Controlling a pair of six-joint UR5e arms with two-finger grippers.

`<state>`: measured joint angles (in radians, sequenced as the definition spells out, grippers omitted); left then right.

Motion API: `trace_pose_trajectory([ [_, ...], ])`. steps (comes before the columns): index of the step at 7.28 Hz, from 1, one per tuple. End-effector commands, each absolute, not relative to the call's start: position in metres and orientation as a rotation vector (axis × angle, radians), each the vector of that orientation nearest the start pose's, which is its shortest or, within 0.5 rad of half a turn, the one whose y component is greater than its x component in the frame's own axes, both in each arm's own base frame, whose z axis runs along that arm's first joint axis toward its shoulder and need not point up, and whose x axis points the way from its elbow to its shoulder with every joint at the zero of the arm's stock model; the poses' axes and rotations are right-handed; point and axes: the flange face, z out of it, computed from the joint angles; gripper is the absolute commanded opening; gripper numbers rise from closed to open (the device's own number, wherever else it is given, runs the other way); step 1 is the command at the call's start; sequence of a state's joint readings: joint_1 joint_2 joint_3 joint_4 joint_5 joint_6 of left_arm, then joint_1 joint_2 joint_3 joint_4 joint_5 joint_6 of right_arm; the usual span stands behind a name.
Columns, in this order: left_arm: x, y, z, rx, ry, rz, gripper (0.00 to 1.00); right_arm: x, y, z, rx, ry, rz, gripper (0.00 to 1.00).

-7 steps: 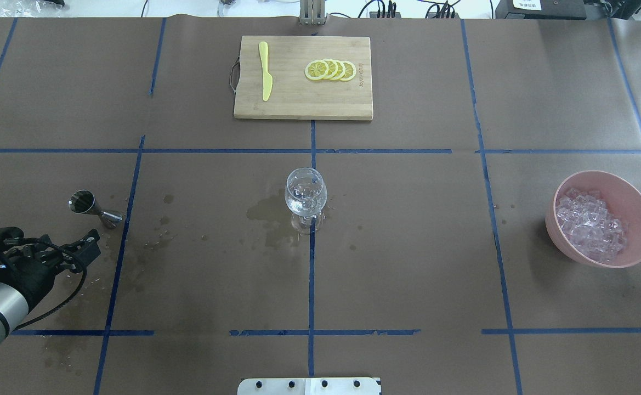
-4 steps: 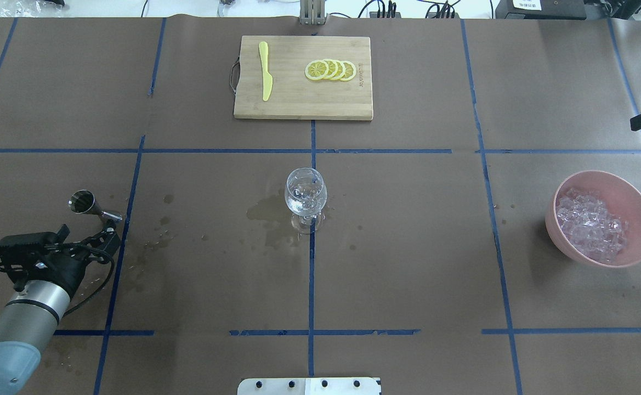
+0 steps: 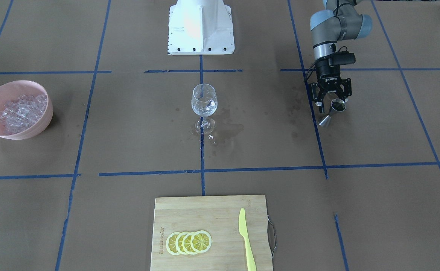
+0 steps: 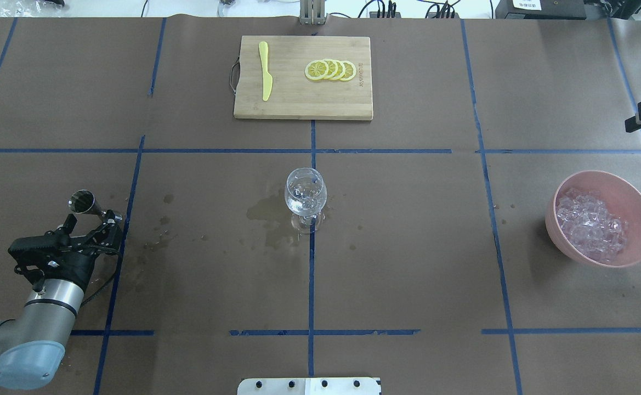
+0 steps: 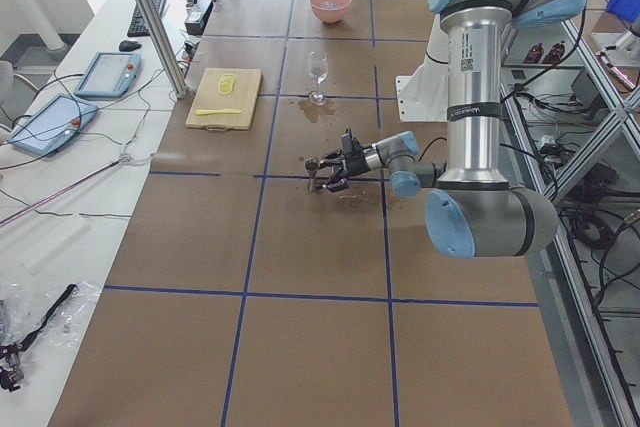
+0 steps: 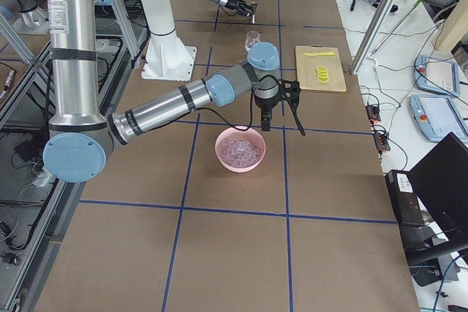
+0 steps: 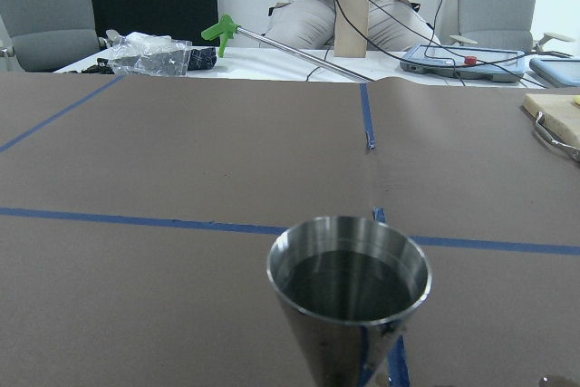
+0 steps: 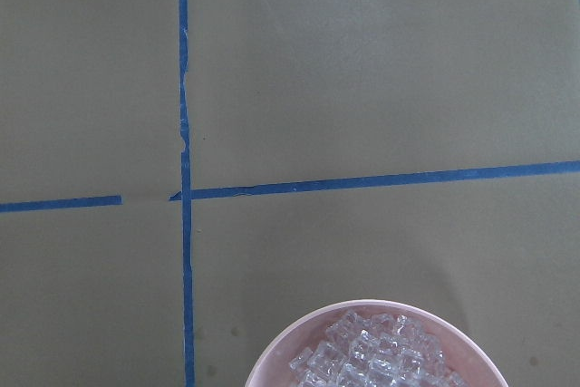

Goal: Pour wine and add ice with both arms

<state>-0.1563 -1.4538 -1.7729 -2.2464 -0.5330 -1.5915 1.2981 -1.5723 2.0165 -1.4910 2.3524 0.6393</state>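
Spilling is judged the chief danger on the paper-covered table (image 4: 408, 247). The left arm (image 4: 51, 307) is seen low, with its pincer (image 4: 91, 219) spread wide to either side of the steel jigger (image 7: 349, 314) and nothing clasped. The wine (image 7: 349, 283) is held inside that narrow-waisted cup, so a skewed closing could topple it onto paper already marked by a wet stain (image 4: 268, 211). The right arm (image 6: 175, 100) is held aloft just beyond the pink bowl (image 4: 635, 206). Its pincer (image 6: 284, 118) is spread, and the ice (image 4: 589, 227) heaped in the bowl is likely to slip if pinched off-centre. The stemmed glass (image 4: 306, 197) at the table's centre could be struck during pouring. Farther off, a cutting board (image 4: 298, 99) with a yellow knife (image 4: 265, 71) and lemon slices (image 4: 331, 70) is found, and no path is blocked by it.
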Motion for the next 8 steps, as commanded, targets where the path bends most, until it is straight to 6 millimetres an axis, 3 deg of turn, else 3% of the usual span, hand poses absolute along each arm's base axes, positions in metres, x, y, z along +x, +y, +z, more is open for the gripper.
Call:
trace_pose_trajectory([
  [1,0.425,-0.291,0.513,1.078,0.627,-0.571,0.74,-0.067,-0.475,0.431,0.109,-0.902,0.137,1.0],
  [8,0.426,-0.295,0.52,1.082,0.61,-0.569,0.6,-0.067,-0.474,0.431,0.107,-0.903,0.137,1.0],
])
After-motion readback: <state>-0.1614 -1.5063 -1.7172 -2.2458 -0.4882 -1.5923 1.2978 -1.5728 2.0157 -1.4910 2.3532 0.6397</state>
